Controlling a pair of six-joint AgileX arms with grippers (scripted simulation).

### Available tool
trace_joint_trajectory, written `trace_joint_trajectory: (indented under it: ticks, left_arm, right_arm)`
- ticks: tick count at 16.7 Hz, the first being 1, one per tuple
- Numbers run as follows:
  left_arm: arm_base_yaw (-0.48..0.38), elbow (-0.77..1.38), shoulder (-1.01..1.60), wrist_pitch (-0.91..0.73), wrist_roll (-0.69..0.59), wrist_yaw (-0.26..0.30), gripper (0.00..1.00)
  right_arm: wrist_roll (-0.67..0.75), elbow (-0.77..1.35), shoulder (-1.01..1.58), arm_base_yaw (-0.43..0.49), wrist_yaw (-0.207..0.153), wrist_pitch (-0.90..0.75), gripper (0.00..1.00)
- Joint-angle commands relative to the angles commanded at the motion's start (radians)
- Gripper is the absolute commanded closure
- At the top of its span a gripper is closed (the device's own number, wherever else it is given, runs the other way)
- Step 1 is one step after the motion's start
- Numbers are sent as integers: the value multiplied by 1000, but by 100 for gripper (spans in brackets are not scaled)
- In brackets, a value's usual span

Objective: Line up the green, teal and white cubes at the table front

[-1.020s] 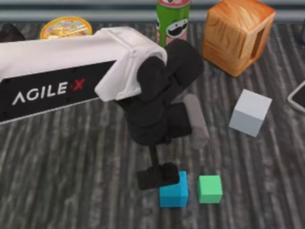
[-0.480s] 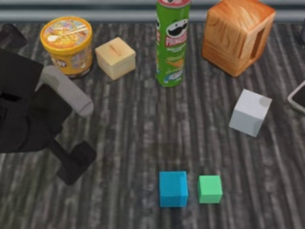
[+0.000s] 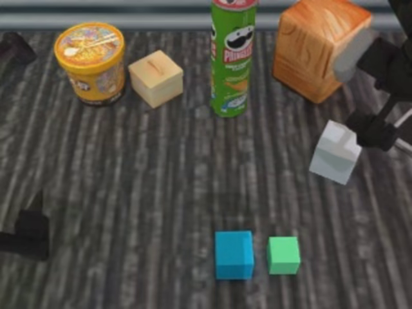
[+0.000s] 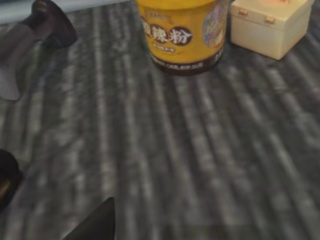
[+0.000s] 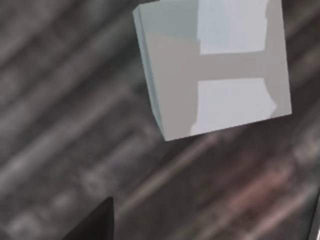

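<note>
The teal cube (image 3: pixel 234 255) and the smaller green cube (image 3: pixel 284 255) sit side by side near the table's front edge, a small gap between them. The white cube (image 3: pixel 333 156) lies farther back on the right, turned at an angle. My right gripper (image 3: pixel 372 132) hovers open just beside and above it, casting a shadow on its top. In the right wrist view the white cube (image 5: pixel 215 70) fills the upper part, and only one dark fingertip (image 5: pixel 95 222) shows. My left gripper (image 3: pixel 26 235) is open at the table's left edge, holding nothing.
Along the back stand a yellow noodle cup (image 3: pixel 90 61), a tan slotted block (image 3: pixel 156 77), a green Pringles can (image 3: pixel 233 58) and an orange wood-grain box (image 3: pixel 315 48). A dark, white-rimmed object (image 3: pixel 405 132) pokes in at the right edge.
My left arm has pulled away from the teal cube to the table's left edge. My right arm has come in from the upper right to the white cube. The cubes have not moved.
</note>
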Motion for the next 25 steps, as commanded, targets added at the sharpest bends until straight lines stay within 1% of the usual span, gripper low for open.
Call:
trace_joint_trajectory:
  ticks: [3, 6, 8, 14, 17, 21, 23, 25]
  left_arm:
    - [86, -131, -214, 127, -68, 2, 0]
    - [138, -203, -338, 218, -111, 3, 0]
    - [153, -221, -373, 247, -124, 3, 0]
    - [154, -222, -375, 248, -124, 3, 0]
    - [154, -222, -375, 248, -124, 3, 0]
    - [154, -222, -375, 248, -124, 3, 0]
    - [154, -222, -375, 248, -124, 3, 0]
    - [154, -222, -375, 248, -124, 3, 0]
  right_arm:
    - [-75, 185, 192, 25, 1, -108, 0]
    - [-122, 309, 314, 41, 3, -171, 0]
    - [-135, 342, 348, 45, 3, -187, 0]
    - [-135, 338, 349, 41, 3, -182, 0]
    - [-136, 285, 373, 44, 3, -111, 0]
    - [-133, 178, 427, 46, 4, 65, 0]
    - [-133, 146, 446, 47, 4, 107, 0]
    - [-133, 143, 449, 47, 4, 112, 0]
